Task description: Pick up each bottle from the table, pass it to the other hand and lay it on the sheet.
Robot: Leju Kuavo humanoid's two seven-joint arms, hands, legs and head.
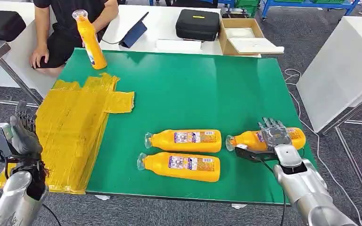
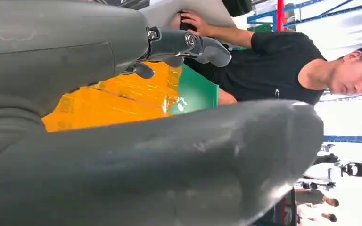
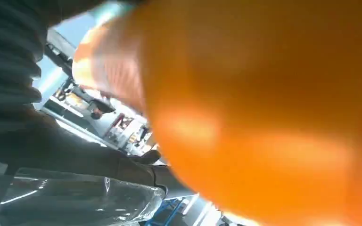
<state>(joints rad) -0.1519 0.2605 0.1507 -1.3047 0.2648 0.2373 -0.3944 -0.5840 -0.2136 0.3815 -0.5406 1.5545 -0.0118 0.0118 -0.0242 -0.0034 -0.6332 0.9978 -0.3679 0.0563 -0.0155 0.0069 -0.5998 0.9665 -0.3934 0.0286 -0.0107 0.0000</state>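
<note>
Right hand [image 1: 274, 134] lies over the lying bottle [image 1: 252, 140], fingers draped across it at twelve o'clock; a firm grasp cannot be told.

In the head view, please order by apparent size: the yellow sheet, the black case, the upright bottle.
1. yellow sheet, clearly largest.
2. black case.
3. upright bottle, though it looks close to the case, so this order is unsure.

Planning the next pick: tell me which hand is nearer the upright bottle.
Left. The left hand is beside the yellow sheet, same side as the upright bottle; the right hand is diagonally opposite.
</note>
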